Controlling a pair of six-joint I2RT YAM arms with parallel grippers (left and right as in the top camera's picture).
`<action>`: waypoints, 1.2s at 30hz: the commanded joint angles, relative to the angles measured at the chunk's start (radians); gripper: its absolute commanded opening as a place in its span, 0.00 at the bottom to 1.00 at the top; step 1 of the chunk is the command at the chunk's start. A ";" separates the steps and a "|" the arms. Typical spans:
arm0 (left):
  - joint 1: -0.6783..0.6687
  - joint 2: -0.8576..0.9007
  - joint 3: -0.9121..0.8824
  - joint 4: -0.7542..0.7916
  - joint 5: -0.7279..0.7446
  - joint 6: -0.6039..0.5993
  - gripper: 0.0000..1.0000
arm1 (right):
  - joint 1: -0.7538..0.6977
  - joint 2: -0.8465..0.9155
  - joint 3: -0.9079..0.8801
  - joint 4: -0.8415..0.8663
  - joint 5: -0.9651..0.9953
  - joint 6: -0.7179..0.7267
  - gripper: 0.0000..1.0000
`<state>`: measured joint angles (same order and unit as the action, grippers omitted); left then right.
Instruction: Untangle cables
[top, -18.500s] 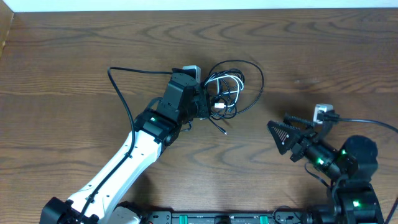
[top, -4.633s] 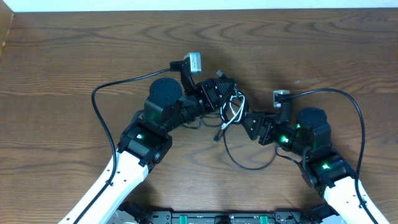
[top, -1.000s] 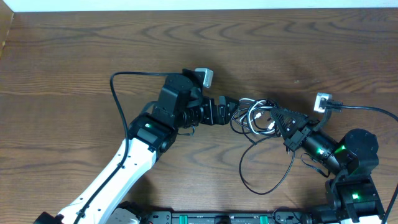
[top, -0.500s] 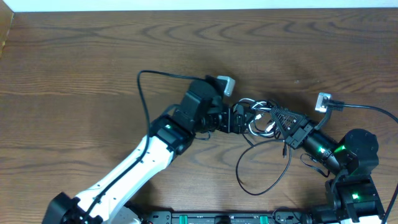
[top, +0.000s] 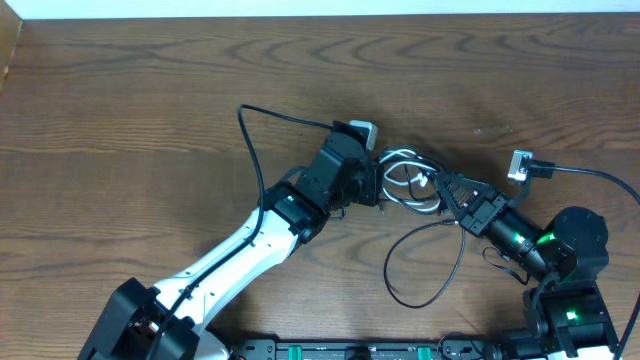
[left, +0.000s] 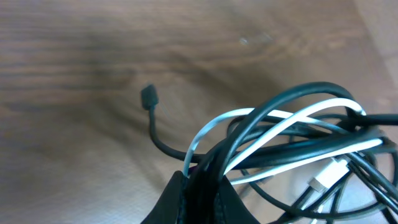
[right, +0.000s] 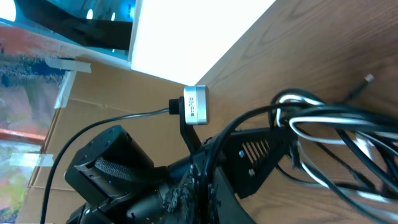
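Note:
The cables are bunched together in the middle of the table. The white cable (top: 402, 156) is coiled in the bunch, and the black cable (top: 424, 296) trails off toward the front edge in a wide loop. My left gripper (top: 380, 187) is at the bunch's left side, shut on black and white strands (left: 200, 182). The right gripper (top: 443, 187) is at the bunch's right side, shut on a black strand (right: 205, 180). In the left wrist view a black plug end (left: 148, 96) hangs loose above the wood and a white plug (left: 326, 178) sits in the tangle.
A thicker black arm cable (top: 262, 115) arcs behind the left arm to its wrist camera (top: 362, 131). The right arm's camera (top: 520, 165) and its lead lie at the right. A white wall edge (top: 320, 8) borders the far side of the wooden table (top: 120, 120).
My left gripper has moved right into the bunch and gone from open to shut on its strands. The right gripper has hardly moved and stays shut.

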<state>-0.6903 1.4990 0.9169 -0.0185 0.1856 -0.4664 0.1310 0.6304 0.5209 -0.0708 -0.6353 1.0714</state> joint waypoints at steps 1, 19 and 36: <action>0.011 0.005 0.003 0.001 -0.221 0.009 0.08 | -0.005 -0.010 0.006 0.006 -0.014 0.016 0.01; 0.152 -0.072 0.003 -0.002 -0.223 -0.085 0.08 | -0.005 -0.010 0.006 -0.244 0.342 -0.220 0.01; 0.185 -0.297 0.003 -0.002 -0.219 -0.103 0.08 | -0.005 -0.010 0.006 -0.457 0.679 -0.258 0.03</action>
<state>-0.5056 1.2465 0.9169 -0.0265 -0.0254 -0.5499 0.1303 0.6270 0.5209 -0.5053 -0.0105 0.8299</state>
